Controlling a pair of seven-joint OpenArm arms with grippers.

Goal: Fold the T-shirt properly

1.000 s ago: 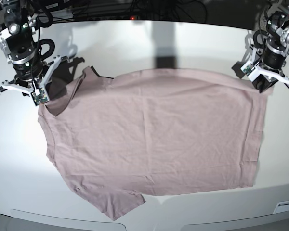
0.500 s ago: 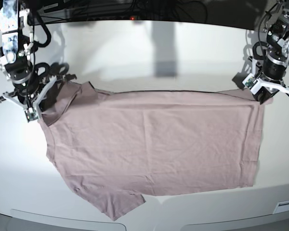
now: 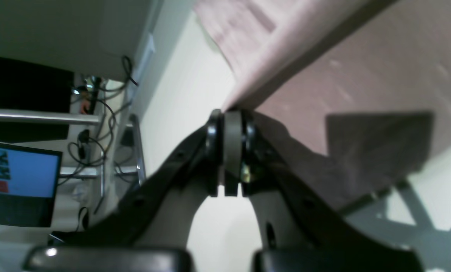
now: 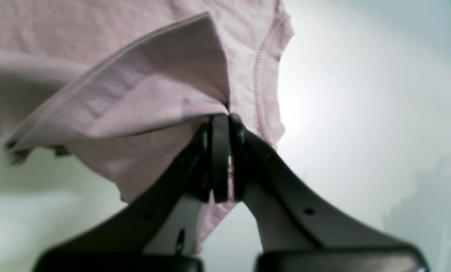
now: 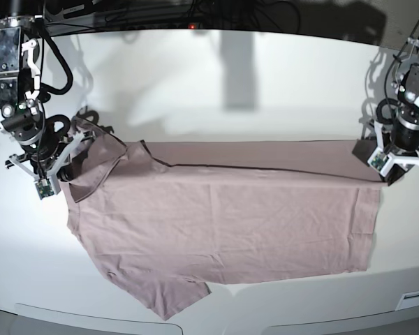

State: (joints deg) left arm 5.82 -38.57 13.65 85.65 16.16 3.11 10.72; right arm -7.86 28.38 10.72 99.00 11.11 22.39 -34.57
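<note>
The dusty pink T-shirt (image 5: 223, 216) lies spread on the white table (image 5: 216, 84), its far edge lifted and folded over toward the front. My left gripper (image 5: 383, 176) is shut on the shirt's far right corner; the left wrist view shows the closed jaws (image 3: 229, 121) pinching the cloth (image 3: 380, 68). My right gripper (image 5: 57, 174) is shut on the far left corner by the collar and sleeve; the right wrist view shows the jaws (image 4: 221, 121) pinching a fold of cloth (image 4: 134, 90).
One sleeve (image 5: 171, 296) lies near the table's front edge (image 5: 300, 307). Beyond the table, the left wrist view shows a monitor (image 3: 17, 177), cables and a metal frame. Dark equipment and cables run along the table's far edge (image 5: 195, 14).
Both grippers have moved toward the front of the table, carrying the shirt's far edge with them. The far edge now folds over the body of the shirt.
</note>
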